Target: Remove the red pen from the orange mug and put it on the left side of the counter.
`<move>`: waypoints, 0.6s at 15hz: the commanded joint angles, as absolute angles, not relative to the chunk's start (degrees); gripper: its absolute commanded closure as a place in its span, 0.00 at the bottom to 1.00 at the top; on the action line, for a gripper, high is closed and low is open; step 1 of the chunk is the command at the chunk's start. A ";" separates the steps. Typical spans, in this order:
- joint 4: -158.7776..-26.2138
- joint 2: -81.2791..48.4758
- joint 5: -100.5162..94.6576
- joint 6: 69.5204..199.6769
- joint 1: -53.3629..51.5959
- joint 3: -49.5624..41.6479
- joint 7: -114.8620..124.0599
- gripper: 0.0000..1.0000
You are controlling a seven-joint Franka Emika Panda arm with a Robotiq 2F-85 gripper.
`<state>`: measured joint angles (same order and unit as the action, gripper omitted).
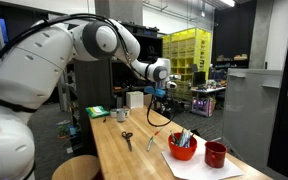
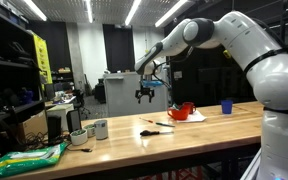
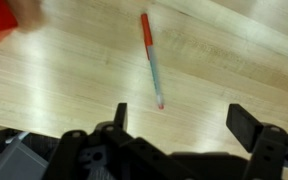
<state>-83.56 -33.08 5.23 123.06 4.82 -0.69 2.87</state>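
Item 1. Pincer (image 3: 181, 118): shown along the lower edge of the wrist view, fingers (image 3: 246, 122) spread wide, nothing gripped. In both exterior views it is hung above the counter (image 3: 54, 85), clear of the wood.

Item 2. Red pen (image 3: 151, 58): laid flat on the bare counter just beyond the fingertips, touched by neither. The red cap is pointed away from the pincer, the pale barrel towards it. It is outside the mug.

Item 3. Orange mug (image 1: 182, 150): stood on a white sheet (image 1: 199, 170) on the counter, with several pens held upright in it. It is set apart from the pincer.

Item 4. Dark red mug (image 1: 216, 154): placed just beside the orange mug, on the same sheet.

Item 5. Scissors (image 1: 127, 139): laid on the counter, well apart from both mugs.

Item 6. White cup (image 1: 121, 115) and green packet (image 1: 97, 112): found near the counter's far end.

Item 7. Blue cup (image 2: 226, 106): stood alone on the counter, beyond the orange mug in an exterior view.
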 commanded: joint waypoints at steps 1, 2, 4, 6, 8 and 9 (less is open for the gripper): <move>-97.41 -21.10 9.98 124.59 6.89 -1.46 5.33 0.00; -100.07 -18.91 10.91 124.54 7.41 -2.10 5.97 0.00; -104.19 -15.35 13.34 124.99 8.64 -3.67 8.04 0.00; -107.97 -12.28 15.09 126.14 9.45 -5.42 10.29 0.00; -110.81 -9.95 15.99 127.02 10.05 -6.92 11.58 0.00; -112.06 -8.92 16.77 127.50 10.40 -7.48 11.86 0.00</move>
